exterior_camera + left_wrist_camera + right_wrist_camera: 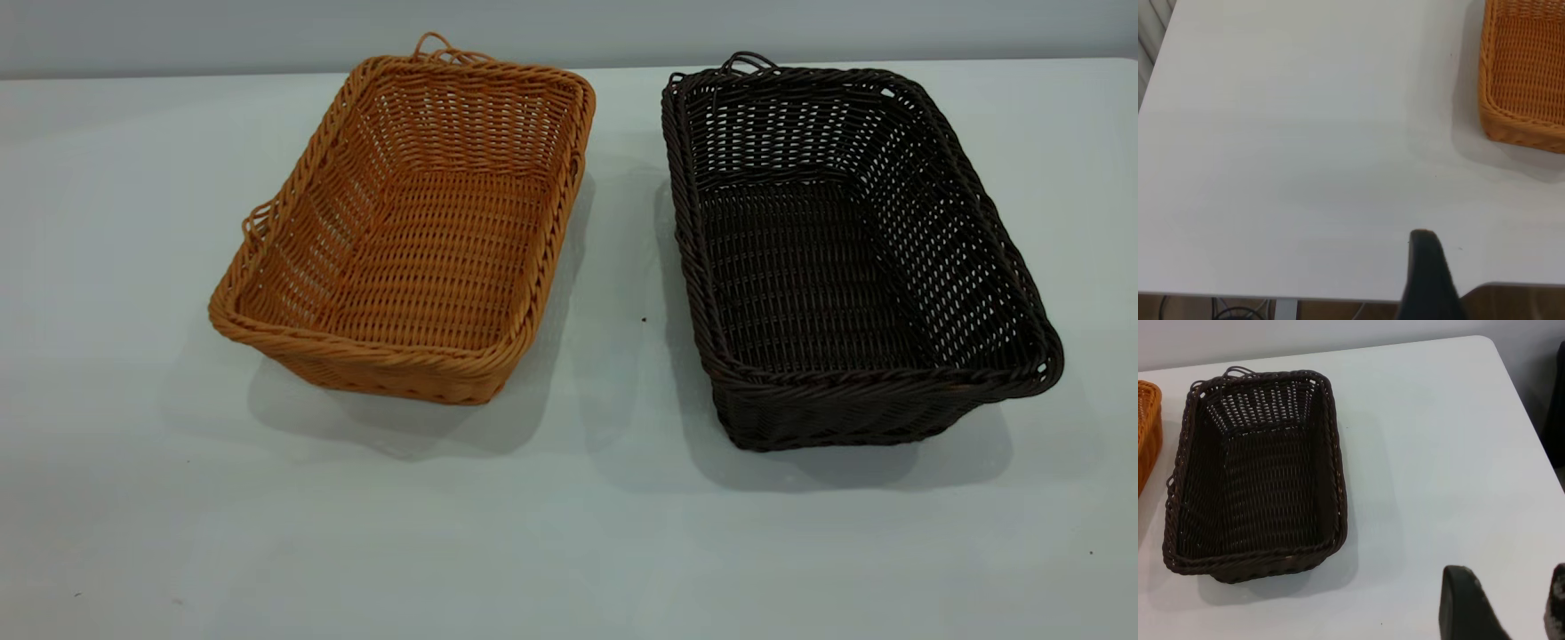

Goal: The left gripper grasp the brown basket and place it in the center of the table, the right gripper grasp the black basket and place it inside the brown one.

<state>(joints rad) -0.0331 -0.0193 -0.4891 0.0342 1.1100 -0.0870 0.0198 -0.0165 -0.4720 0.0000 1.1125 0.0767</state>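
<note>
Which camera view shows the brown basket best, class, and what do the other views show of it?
The exterior view: the whole brown basket is visible there, empty, standing on the table beside the black basket, apart from it. The left wrist view catches only one corner; the right wrist view only a sliver at its edge.

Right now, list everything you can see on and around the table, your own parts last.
brown basket: one, orange-tan wicker, upright and empty, on the left half of the table, apart from the dark one.
black basket: one, very dark brown-black wicker, upright and empty, on the right half of the table.
table: one, plain white, carrying both baskets.
wall: pale grey, behind the table's far edge.
left gripper: one black finger shows in the left wrist view, over the table edge, well clear of the brown basket.
right gripper: two black fingers with a gap between them, over bare table beside the black basket, touching nothing.
</note>
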